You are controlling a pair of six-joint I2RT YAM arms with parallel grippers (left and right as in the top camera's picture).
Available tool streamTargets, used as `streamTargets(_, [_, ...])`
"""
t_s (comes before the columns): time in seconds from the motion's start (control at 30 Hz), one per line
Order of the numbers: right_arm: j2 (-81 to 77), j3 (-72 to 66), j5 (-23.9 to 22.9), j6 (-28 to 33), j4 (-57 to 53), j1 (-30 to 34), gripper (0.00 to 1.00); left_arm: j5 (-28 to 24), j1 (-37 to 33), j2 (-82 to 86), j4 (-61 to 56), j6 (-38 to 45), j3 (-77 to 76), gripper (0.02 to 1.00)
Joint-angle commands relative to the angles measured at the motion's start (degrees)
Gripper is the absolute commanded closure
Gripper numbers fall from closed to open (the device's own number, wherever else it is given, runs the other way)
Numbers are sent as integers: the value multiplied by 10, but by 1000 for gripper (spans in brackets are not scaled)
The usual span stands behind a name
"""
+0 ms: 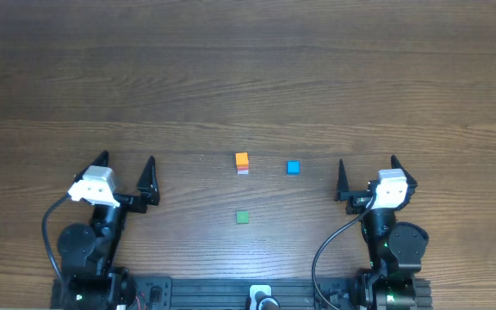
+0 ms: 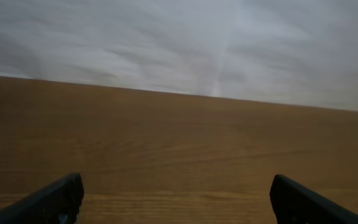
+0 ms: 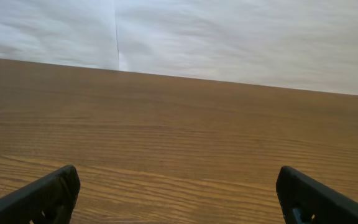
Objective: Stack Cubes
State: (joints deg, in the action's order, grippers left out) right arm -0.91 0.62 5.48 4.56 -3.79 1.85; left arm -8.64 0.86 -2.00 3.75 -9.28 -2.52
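the orange cube (image 1: 242, 159) is judged already set on a pale cube (image 1: 243, 171), the blue cube (image 1: 293, 167) beside it and the green cube (image 1: 242, 217) are left to be stacked, and the left gripper (image 1: 127, 160) and right gripper (image 1: 368, 161) are seen spread, empty.

Top cam fixed overhead, looking straight down at the worktop (image 1: 248, 69), arm bases at its near edge. Wrist cams sit behind the left gripper (image 2: 179, 196) and right gripper (image 3: 178, 190), well above the surface, facing the far edge and the wall (image 3: 241, 43). All views share the far-side wood.
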Motion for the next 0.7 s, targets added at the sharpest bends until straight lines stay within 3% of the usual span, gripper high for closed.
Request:
streamTargets(0.03, [5, -3, 0, 1, -1, 3, 7, -7, -1, 16, -3, 35, 22, 53])
streamTargets(0.1, [5, -3, 0, 1, -1, 3, 9, -7, -4, 17, -3, 48, 22, 20])
streamTargets(0.7, [5, -3, 0, 1, -1, 3, 7, -7, -10, 17, -3, 48, 22, 20])
